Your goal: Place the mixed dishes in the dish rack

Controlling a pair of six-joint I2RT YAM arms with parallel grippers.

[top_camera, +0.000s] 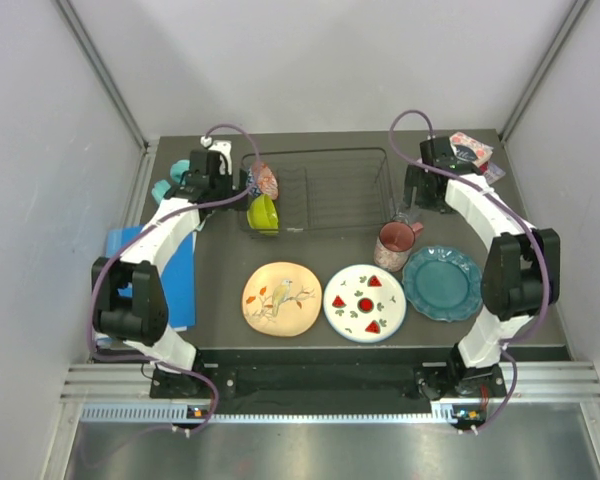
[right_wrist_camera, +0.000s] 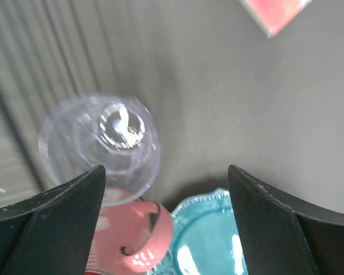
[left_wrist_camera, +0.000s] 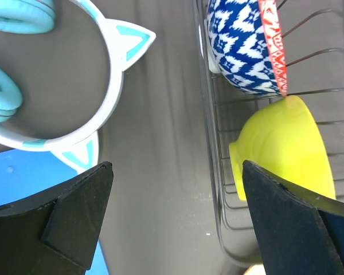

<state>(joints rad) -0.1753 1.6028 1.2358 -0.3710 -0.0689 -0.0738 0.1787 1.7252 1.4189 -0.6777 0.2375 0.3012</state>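
Note:
The black wire dish rack [top_camera: 325,190] stands at the back centre. A red-blue patterned bowl [top_camera: 265,181] [left_wrist_camera: 243,46] and a yellow-green bowl [top_camera: 263,213] [left_wrist_camera: 286,146] sit on edge at its left end. My left gripper [top_camera: 230,188] [left_wrist_camera: 176,166] hangs open and empty over the table just left of the rack. The pink mug [top_camera: 394,245] [right_wrist_camera: 129,240], the teal plate [top_camera: 442,283] [right_wrist_camera: 212,240], the watermelon plate [top_camera: 365,302] and the bird plate [top_camera: 281,298] lie in front. My right gripper [top_camera: 410,205] [right_wrist_camera: 166,169] is open above the mug, holding nothing.
A clear glass [right_wrist_camera: 97,149], blurred, shows beside my right gripper's left finger, between the rack's right end and the mug. Teal cat-ear headphones [top_camera: 165,188] [left_wrist_camera: 57,69] and a blue folder [top_camera: 175,270] lie at the left. Floral books [top_camera: 470,150] sit at the back right.

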